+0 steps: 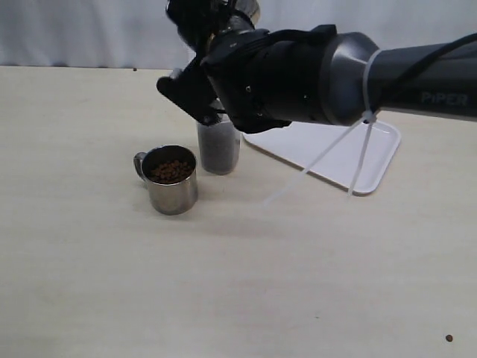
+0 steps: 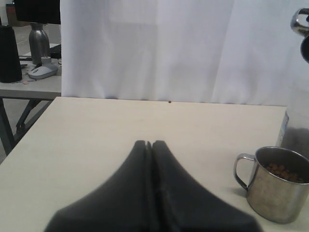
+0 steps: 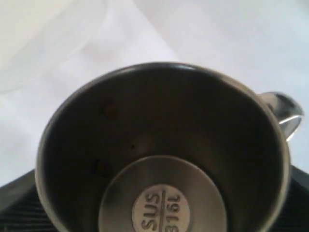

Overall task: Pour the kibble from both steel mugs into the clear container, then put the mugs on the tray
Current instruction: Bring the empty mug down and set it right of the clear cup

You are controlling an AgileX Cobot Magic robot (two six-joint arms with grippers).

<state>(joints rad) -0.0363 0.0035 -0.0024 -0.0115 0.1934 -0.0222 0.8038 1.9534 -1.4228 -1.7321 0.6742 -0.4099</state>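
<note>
White curtain (image 2: 145,48) behind a pale table (image 2: 96,130) (desk (image 2: 34,87) beyond)

I am watching the right arm (image 1: 335,74), carrying the held mug (image 3: 159,145), hanging over the container (image 1: 218,153) and screening part of the tray (image 1: 376,160), blocking the way down there. The full mug (image 1: 171,183) is standing just beside the container, narrowing that side. The left hand (image 2: 150,145) is facing open bench (image 1: 223,291), and the front stretch is lying open.

Exterior: high, down over pale bench (image 1: 89,283).
Left wrist: low, facing far.
Right wrist: close into empty shiny steel mug (image 3: 164,145).
Shared, exterior and left wrist: kibble-filled steel mug (image 1: 173,195) (image 2: 277,193).
</note>
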